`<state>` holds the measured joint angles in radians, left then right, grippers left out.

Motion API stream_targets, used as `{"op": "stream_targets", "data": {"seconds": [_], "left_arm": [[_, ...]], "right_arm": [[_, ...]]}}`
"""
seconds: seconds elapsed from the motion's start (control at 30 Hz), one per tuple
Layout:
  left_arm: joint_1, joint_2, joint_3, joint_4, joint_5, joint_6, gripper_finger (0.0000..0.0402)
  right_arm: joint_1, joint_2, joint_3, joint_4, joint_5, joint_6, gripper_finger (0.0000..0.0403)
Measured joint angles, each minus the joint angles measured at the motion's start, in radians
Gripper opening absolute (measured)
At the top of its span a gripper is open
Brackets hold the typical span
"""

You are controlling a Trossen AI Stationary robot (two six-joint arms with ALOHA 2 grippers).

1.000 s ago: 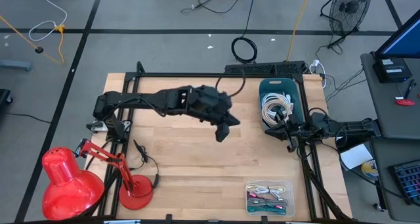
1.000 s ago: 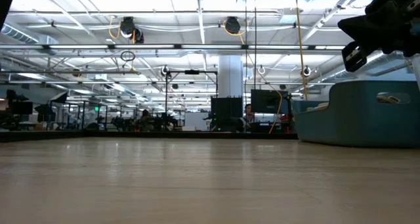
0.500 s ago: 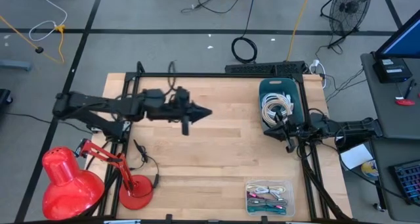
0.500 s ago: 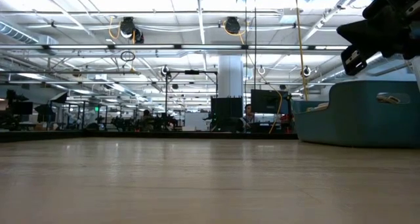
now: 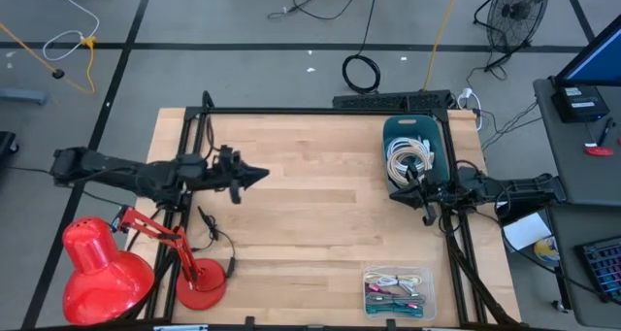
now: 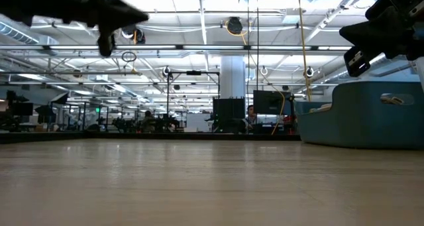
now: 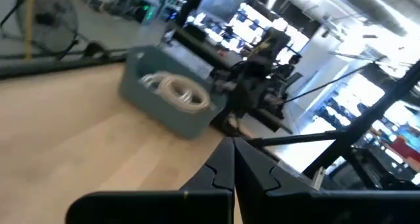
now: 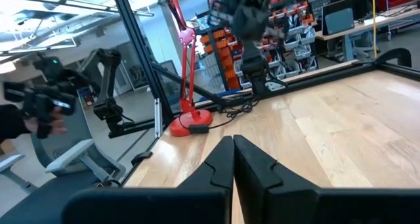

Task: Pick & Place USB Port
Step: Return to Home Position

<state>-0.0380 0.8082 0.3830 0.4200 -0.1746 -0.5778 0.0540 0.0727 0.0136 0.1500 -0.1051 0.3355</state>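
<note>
You have the blue bin [image 5: 417,125] upright at the table's back right, with coiled cables [image 5: 411,161], white and beige, heaped inside it. The transparent bin [image 5: 367,290] sits at the front right edge, well apart, holding a flat tangle of thin cables [image 5: 398,294], green, pink and pale.

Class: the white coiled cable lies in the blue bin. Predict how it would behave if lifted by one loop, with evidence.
Probably floppy: the white coiled cable lies in loose, uneven loops, so it would likely sag and uncoil. Likely light, being thin. It may snag, since several loops overlap in the blue bin.
</note>
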Motion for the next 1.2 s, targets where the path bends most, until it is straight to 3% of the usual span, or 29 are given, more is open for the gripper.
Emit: {"op": "stream_targets", "data": {"seconds": [0.33,0.5,0.67,0.9,1.2], "left_arm": [[0.0,-0.292,-0.268,0.004,-0.127,-0.094,0.0],[0.0,-0.382,-0.307,0.005,-0.161,0.033,0.0],[0.0,-0.412,-0.31,0.005,-0.167,0.218,0.0],[0.0,-0.412,-0.314,0.001,-0.174,0.356,0.0],[0.0,-0.41,-0.37,-0.074,-0.176,0.307,0.0]], "right_arm": [[0.0,0.0,0.0,-0.001,0.0,0.0,0.0],[0.0,0.0,0.0,-0.001,0.0,0.0,0.0],[0.0,0.0,0.0,-0.001,0.0,0.0,0.0],[0.0,0.0,0.0,-0.001,0.0,0.0,0.0],[0.0,0.0,0.0,-0.001,0.0,0.0,0.0]]}}
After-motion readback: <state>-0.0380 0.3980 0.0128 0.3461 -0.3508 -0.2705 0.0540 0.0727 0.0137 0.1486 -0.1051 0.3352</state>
